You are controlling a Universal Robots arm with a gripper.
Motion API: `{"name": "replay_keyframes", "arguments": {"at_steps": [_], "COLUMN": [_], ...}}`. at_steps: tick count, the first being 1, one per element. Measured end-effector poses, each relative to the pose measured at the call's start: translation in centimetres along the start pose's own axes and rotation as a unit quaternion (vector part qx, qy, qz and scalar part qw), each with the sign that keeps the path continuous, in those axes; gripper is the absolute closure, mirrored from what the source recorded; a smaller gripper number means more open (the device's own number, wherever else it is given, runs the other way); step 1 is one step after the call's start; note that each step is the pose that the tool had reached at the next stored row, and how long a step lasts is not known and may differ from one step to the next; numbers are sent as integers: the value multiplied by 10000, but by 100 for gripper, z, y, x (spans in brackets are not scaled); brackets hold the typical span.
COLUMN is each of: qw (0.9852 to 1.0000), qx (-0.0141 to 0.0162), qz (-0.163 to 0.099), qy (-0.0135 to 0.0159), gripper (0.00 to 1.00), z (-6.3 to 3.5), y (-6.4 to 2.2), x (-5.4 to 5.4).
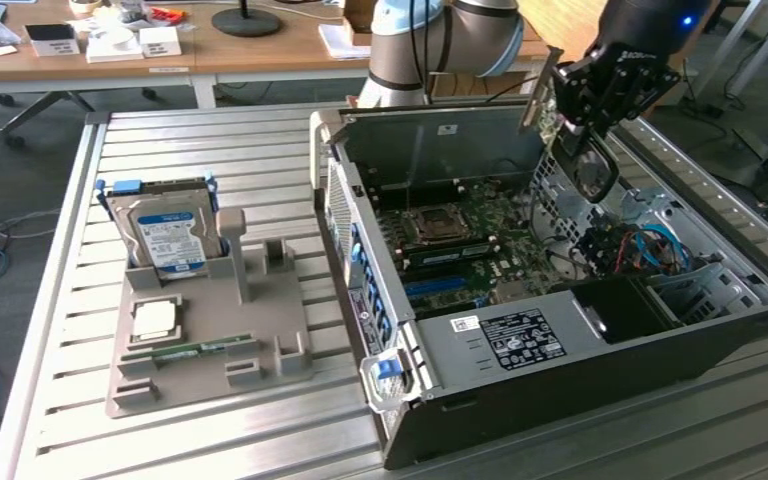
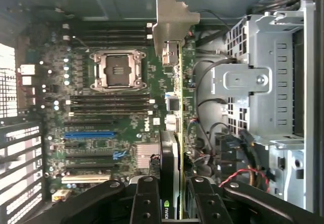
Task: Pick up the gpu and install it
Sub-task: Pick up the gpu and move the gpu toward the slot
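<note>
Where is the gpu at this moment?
The gpu hangs in the gripper at the exterior view's upper right, above the open computer case, over the motherboard.

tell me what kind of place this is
Probably a robotics lab or workshop: a robot arm holds a graphics card over an open computer case on a slatted metal table, with a cluttered wooden desk behind.
</note>
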State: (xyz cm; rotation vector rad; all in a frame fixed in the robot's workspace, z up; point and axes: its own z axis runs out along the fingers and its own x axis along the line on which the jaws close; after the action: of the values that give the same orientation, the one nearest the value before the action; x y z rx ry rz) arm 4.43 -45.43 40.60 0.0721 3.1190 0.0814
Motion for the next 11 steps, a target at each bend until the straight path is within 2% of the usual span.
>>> {"name": "replay_keyframes", "arguments": {"at_steps": [3, 11], "qw": [10000, 10000], "qx": [0, 0], "qz": [0, 1], "qy": [0, 0], "gripper": [73, 73], "z": [1, 1], "y": [2, 2], "x": [-38, -39]}}
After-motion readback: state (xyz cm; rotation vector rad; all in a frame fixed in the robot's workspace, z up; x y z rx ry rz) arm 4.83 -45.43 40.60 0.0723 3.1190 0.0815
